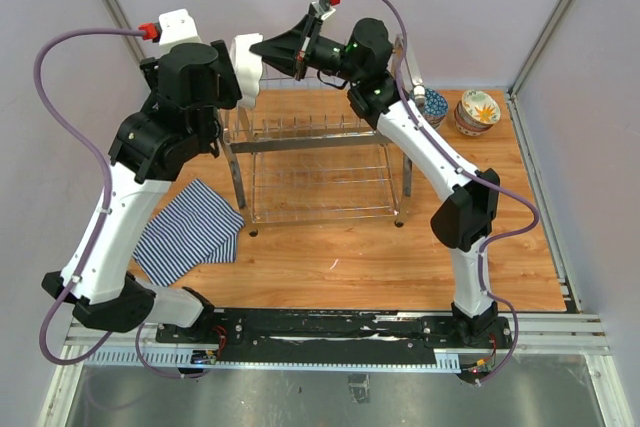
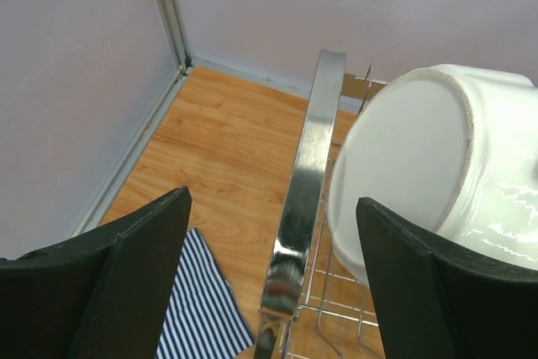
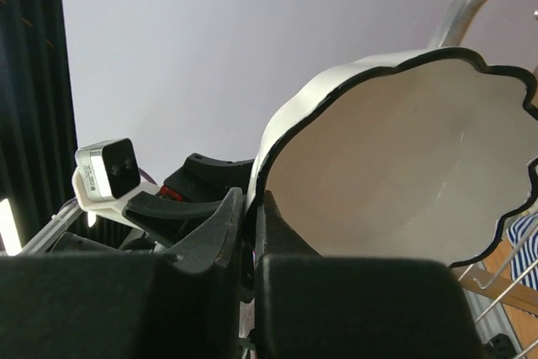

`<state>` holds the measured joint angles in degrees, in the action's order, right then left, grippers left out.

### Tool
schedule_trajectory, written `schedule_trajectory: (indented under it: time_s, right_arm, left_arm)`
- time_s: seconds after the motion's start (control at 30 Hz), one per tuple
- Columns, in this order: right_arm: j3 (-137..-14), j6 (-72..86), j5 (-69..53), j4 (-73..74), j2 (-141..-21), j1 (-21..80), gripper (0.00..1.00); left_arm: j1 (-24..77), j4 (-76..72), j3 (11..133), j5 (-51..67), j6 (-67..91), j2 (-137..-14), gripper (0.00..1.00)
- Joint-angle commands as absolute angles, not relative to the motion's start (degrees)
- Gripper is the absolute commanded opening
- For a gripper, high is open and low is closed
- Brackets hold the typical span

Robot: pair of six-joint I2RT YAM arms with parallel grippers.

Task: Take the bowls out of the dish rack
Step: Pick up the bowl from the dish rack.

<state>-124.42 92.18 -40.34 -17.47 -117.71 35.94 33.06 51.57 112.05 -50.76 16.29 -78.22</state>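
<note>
At rack [image 1: 318, 137] left end | right gripper [image 3: 252, 208] pinching bowl [image 3: 395, 166] rim (scalloped) | left gripper [image 2: 271, 201] agape

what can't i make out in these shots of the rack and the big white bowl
Top view: left gripper hidden under its own wrist; large white bowl partly covered by both arms.
Top view: stacked bowls at far right too small to count.
Left wrist view: the white bowl's rim cut off by the right edge.
Right wrist view: right gripper fills the bottom, hiding most of the dish rack.
</note>
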Motion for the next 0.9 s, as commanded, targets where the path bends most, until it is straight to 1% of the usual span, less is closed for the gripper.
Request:
schedule_trajectory:
  time_s: [0.0,0.57,0.73,0.87]
  right_arm:
    - [-126.33,96.55,-38.74,-29.1,-121.14,36.4,0.01]
    - [-127.33,94.0,-36.65,-34.06,-119.36,34.62,0.01]
    - [-127.68,91.71,-35.5,-35.94,-117.37,33.15,0.01]
    - [-127.63,88.38,-35.2,-36.14,-115.01,31.61,0.01]
  left_arm:
    - [32.48,47.25,111.04,-52.01,16.15,-74.53,0.84]
    - [32.43,43.68,109.08,-53.52,15.82,-71.25,0.84]
    - [32.46,43.34,108.75,-52.78,16.49,-70.4,0.84]
    - [32.44,40.37,105.7,-50.63,16.73,-67.78,0.84]
